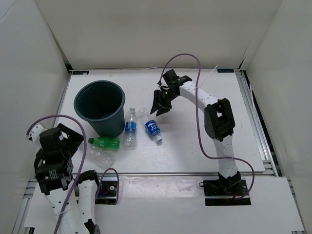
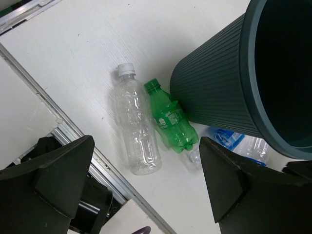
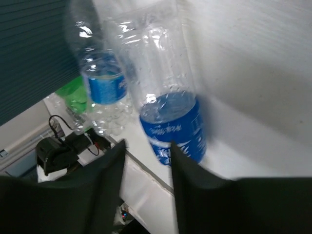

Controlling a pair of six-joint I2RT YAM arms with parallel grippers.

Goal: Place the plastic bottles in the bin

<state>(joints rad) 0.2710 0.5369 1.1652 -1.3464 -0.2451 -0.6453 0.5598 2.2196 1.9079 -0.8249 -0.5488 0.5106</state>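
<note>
The dark teal bin (image 1: 100,106) stands upright at the table's left. Four bottles lie beside it. The green one (image 1: 104,142) and the clear unlabelled one (image 1: 101,156) lie at its near side. Two blue-labelled ones (image 1: 130,127) (image 1: 152,127) lie to its right. My left gripper (image 1: 70,141) is open and empty, above the near-left table edge. In its wrist view (image 2: 146,141) the clear bottle (image 2: 136,129), green bottle (image 2: 170,119) and bin wall (image 2: 219,87) lie below. My right gripper (image 1: 161,108) is open and empty, just behind a blue-labelled bottle (image 3: 173,122); it also shows in its wrist view (image 3: 147,145).
White enclosure walls (image 1: 34,58) close in the table on the left, back and right. A metal rail (image 2: 58,129) runs along the table's near-left edge. Purple cables (image 1: 200,122) loop off both arms. The second blue-labelled bottle (image 3: 102,83) lies against the bin wall (image 3: 34,48).
</note>
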